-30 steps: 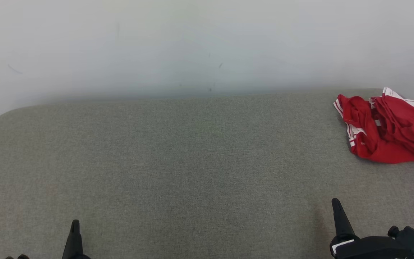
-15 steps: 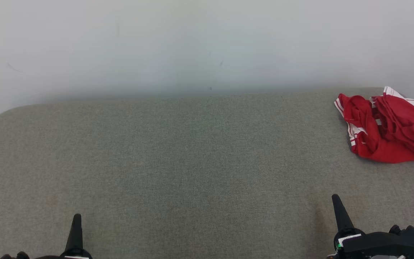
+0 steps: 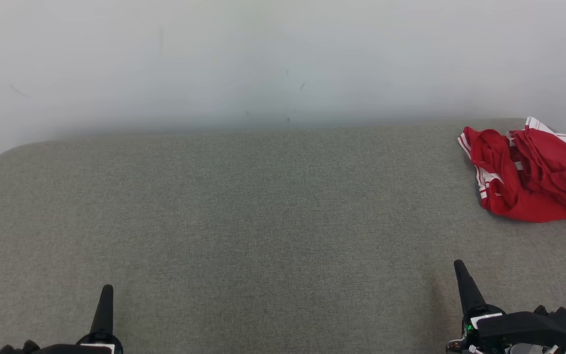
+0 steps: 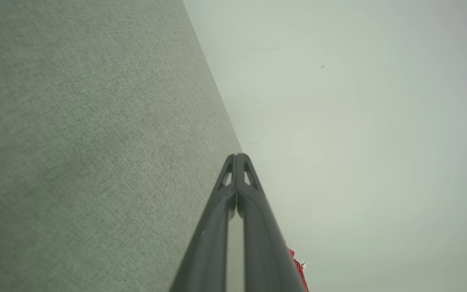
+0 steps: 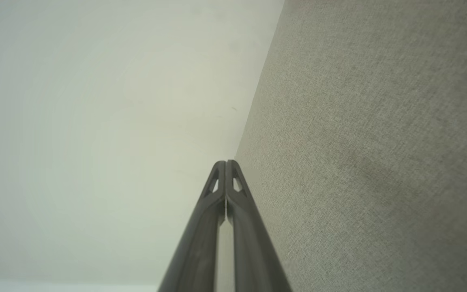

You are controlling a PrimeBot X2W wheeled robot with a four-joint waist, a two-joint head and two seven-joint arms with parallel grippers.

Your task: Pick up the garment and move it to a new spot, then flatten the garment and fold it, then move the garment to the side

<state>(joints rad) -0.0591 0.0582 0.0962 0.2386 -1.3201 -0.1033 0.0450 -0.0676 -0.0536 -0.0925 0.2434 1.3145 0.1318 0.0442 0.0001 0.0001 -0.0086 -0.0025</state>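
Red, white-striped garment [image 3: 533, 182] crumpled at the bench's [image 3: 263, 221] far right corner. Left gripper [image 3: 106, 294] and right gripper [image 3: 461, 273] empty, fingers pressed together.

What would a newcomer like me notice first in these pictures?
The crumpled red garment with white stripes, lying at the far right of the grey fabric surface, by the pale wall. Next, two dark pointed shapes at the near edge: the left pincer and right pincer, both shut and holding nothing.
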